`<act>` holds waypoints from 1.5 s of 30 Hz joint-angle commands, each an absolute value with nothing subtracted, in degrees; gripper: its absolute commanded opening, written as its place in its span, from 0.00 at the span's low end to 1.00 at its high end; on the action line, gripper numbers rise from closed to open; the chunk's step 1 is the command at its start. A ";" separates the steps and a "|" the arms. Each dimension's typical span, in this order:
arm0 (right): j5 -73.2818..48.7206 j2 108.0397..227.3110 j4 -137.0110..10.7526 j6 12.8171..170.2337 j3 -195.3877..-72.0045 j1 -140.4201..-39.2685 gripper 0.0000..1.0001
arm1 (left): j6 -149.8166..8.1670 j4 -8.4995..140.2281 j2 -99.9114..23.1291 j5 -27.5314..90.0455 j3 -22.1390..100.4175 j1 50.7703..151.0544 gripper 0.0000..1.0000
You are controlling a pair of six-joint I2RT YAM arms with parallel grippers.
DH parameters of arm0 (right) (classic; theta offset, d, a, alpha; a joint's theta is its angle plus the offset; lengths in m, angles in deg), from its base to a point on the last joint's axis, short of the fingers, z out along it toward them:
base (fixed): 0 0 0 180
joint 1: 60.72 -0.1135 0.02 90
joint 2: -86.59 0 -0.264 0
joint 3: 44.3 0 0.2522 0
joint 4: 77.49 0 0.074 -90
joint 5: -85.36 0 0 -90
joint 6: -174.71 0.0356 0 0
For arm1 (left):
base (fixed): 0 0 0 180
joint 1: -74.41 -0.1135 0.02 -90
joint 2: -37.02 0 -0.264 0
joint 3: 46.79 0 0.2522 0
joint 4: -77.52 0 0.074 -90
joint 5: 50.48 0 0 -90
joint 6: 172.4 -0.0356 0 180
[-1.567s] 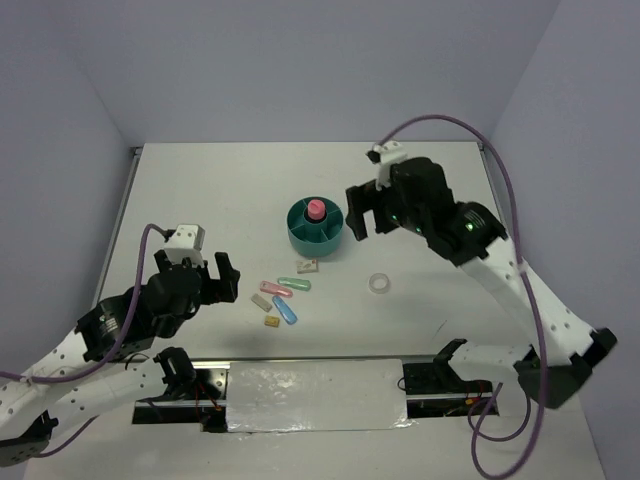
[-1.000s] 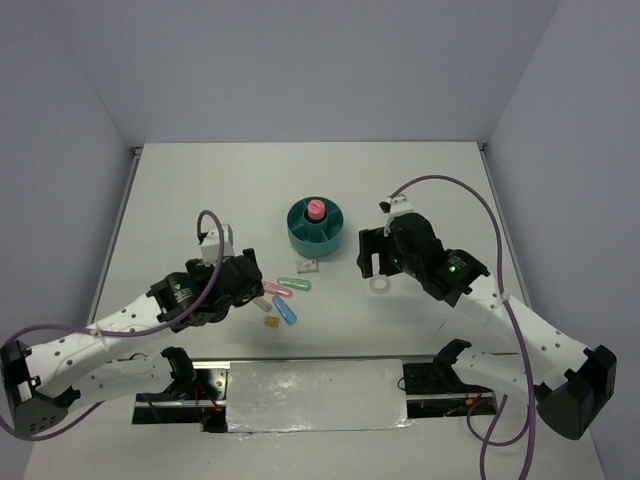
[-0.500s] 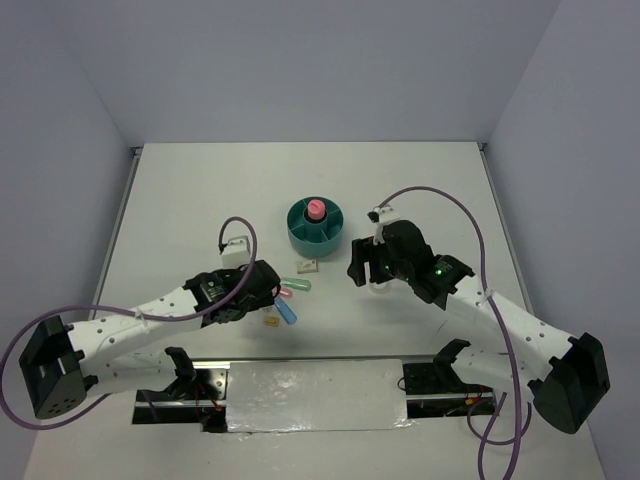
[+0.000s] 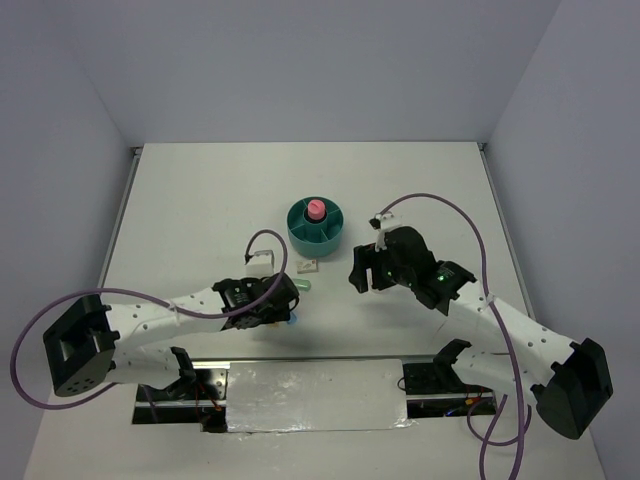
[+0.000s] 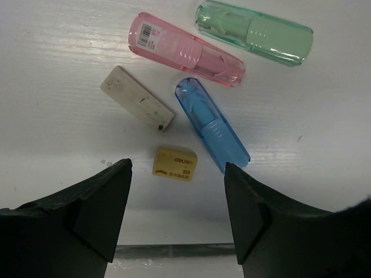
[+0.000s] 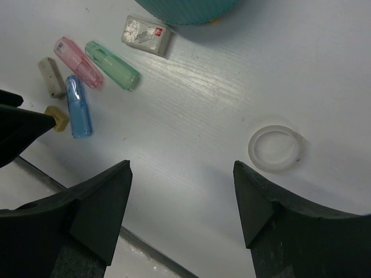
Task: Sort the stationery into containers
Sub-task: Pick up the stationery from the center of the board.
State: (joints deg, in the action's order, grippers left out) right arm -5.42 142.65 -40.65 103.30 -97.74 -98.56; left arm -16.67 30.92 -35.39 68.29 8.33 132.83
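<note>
The teal organiser (image 4: 317, 228) stands mid-table with a pink tube (image 4: 315, 209) in its central cup. My left gripper (image 4: 279, 302) is open and empty, low over the loose pieces. In the left wrist view its jaws (image 5: 177, 168) straddle a beige eraser (image 5: 175, 163), with a blue capsule (image 5: 211, 125), a pink capsule (image 5: 185, 49), a green capsule (image 5: 255, 33) and a white eraser (image 5: 137, 106) beyond. My right gripper (image 4: 362, 271) is open and empty. Its wrist view (image 6: 182, 168) shows the clear tape ring (image 6: 275, 148) just right of the jaws' gap.
A wrapped eraser (image 4: 308, 266) lies just in front of the organiser; it also shows in the right wrist view (image 6: 146, 35). The table's front edge with a metal strip (image 4: 315, 392) runs in front of both grippers. The tape ring is hidden under my right gripper in the top view.
My left arm has reached right and down until its gripper hangs over the capsules and erasers. My right arm has come down and toward the front, over the tape ring. Both stay open.
</note>
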 commanded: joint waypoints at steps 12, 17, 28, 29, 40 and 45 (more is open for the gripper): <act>-8.24 140.74 -44.21 103.43 -96.29 -98.60 0.78 | -22.55 35.28 -35.23 66.24 4.06 133.21 0.74; -9.21 141.09 -44.30 103.52 -96.56 -98.60 0.78 | -25.01 38.27 -36.81 64.83 3.27 133.21 0.72; -11.05 140.12 -44.21 103.52 -97.17 -98.95 0.78 | -25.28 40.82 -39.27 63.34 0.20 133.21 0.52; -11.32 139.95 -44.39 103.52 -97.09 -98.95 0.78 | -25.28 40.91 -39.19 63.25 0.02 133.21 0.48; -23.62 137.22 -59.04 114.84 -92.78 -99.47 0.74 | -35.72 49.59 -24.96 63.16 -0.06 144.11 0.00; -20.29 137.75 -62.66 121.26 -92.69 -104.99 0.73 | -45.81 64.70 -17.76 59.82 -5.69 145.95 0.00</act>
State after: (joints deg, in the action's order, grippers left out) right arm -20.15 138.38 -54.93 115.19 -92.96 -101.86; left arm -37.67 52.91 -20.55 61.28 -3.27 145.07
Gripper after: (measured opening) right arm 0.738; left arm 0.457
